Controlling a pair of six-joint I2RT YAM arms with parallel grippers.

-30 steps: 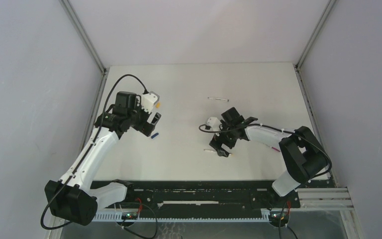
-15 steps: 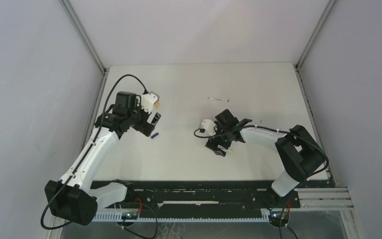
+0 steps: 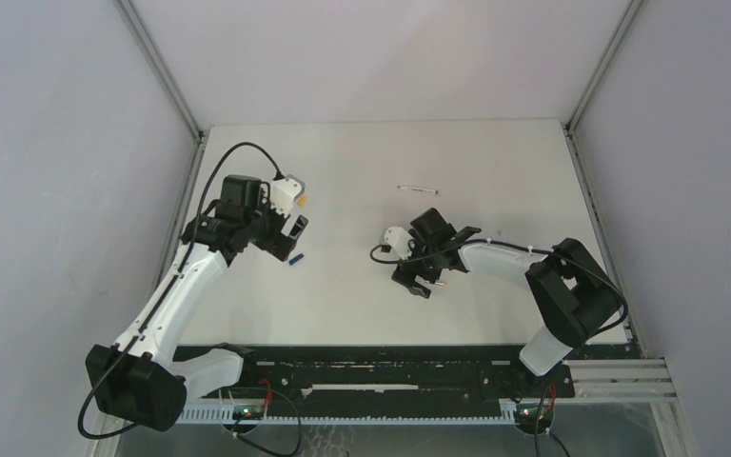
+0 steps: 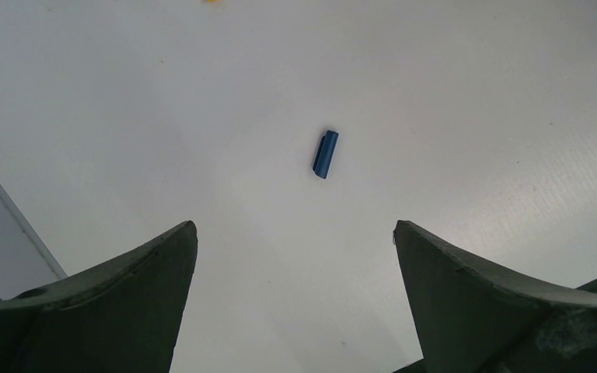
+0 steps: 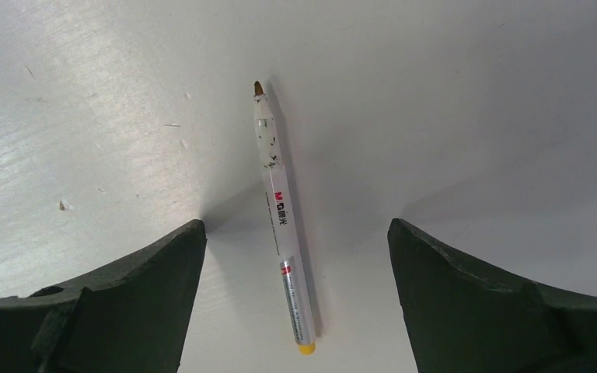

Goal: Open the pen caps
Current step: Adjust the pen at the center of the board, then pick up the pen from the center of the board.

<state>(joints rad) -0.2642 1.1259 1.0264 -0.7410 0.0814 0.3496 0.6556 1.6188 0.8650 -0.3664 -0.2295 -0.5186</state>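
- Left end effector point(image 4: 295, 233) spread wide, empty, above a blue pen cap point(image 4: 326, 154) lying on the tabletop point(image 4: 474, 93).
- Right end effector point(image 5: 295, 229) released, straddling an uncapped yellow-ended pen point(image 5: 280, 210).

This is a robotics lab test cell rather than a home or a shop: a bare white table point(image 3: 343, 162) is boxed in by plain grey panels point(image 3: 57, 143) set in aluminium corner posts point(image 3: 157, 67). A left arm point(image 3: 176, 295) and a right arm point(image 3: 500, 259), both white and black, are bolted to a black rail point(image 3: 390, 357) at the near edge. A loose black cable point(image 3: 240, 146) loops over one arm, and a slotted cable duct point(image 3: 371, 412) runs below the rail.
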